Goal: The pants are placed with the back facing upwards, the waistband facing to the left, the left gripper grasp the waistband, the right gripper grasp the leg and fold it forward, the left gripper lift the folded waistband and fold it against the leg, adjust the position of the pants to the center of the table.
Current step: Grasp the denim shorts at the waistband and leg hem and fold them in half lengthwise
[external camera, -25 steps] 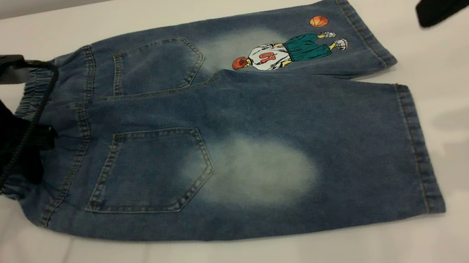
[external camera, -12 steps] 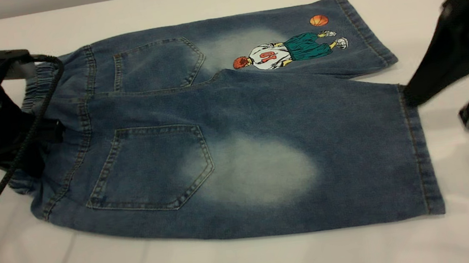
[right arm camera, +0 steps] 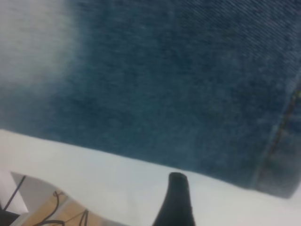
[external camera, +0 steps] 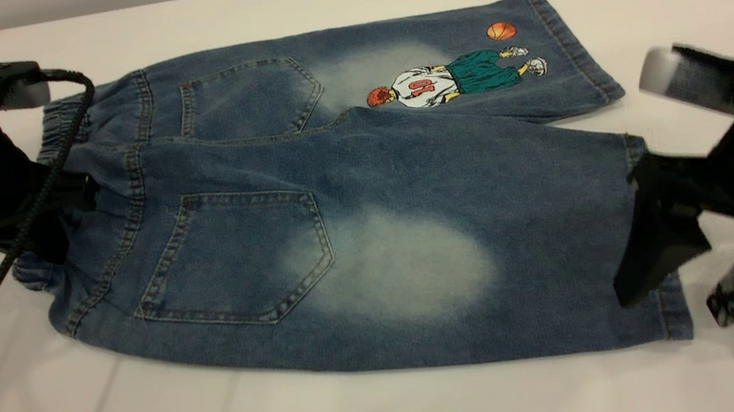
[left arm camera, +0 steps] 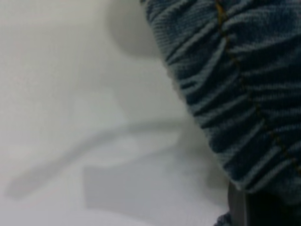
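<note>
The pants [external camera: 365, 186] lie flat on the white table [external camera: 375, 410], back pockets up. The ruffled waistband [external camera: 62, 129] points left. My left gripper [external camera: 64, 214] is shut on the waistband's middle; in the left wrist view the gathered waistband [left arm camera: 235, 94] sits right above one dark finger [left arm camera: 239, 207]. My right gripper [external camera: 674, 303] is open at the hem of the near leg [external camera: 513, 231], the plain one with the pale patch. One finger [external camera: 651, 251] lies over the hem, the other over bare table. The right wrist view shows denim [right arm camera: 178, 84] and one fingertip [right arm camera: 176, 193].
The far leg carries a basketball player print [external camera: 453, 81] and partly lies under the near leg. Bare table surrounds the pants. In the right wrist view the table's edge [right arm camera: 42, 181] is close, with floor and cables beyond it.
The right gripper has swung down from the upper right to the near leg's hem. The left gripper has shifted slightly, drawing the waistband's near corner up and inward.
</note>
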Action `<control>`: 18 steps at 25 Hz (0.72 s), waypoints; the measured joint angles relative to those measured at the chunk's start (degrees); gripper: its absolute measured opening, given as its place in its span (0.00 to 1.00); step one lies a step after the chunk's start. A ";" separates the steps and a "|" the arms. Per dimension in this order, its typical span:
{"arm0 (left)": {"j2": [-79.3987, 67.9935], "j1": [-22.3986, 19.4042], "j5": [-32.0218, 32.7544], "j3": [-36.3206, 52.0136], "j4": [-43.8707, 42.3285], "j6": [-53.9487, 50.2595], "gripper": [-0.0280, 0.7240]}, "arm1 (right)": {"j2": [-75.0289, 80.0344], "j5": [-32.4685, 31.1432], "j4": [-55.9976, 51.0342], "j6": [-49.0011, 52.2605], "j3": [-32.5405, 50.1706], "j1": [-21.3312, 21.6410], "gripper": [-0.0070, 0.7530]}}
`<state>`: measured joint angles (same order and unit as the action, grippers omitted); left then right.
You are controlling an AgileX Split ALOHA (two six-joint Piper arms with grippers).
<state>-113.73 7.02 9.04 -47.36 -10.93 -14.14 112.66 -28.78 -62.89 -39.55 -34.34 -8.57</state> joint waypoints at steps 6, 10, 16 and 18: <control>0.00 0.00 -0.05 0.00 -0.05 0.00 0.15 | 4.24 -3.72 -6.70 -4.68 -0.52 -0.07 0.71; 0.00 0.00 -0.05 0.00 -0.05 0.00 0.15 | 6.06 -5.89 -15.86 -12.91 -0.55 -2.21 0.67; 0.00 0.00 0.52 -0.05 -0.05 0.00 0.15 | 6.81 -2.72 -29.21 -22.44 -0.55 -4.08 0.37; 0.00 0.00 0.73 -0.11 -0.05 0.00 0.15 | 7.14 -1.66 -30.88 -24.09 -0.55 -4.08 0.22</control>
<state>-113.73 7.02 9.77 -47.47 -10.99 -14.14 119.80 -30.44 -93.77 -63.63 -34.90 -12.65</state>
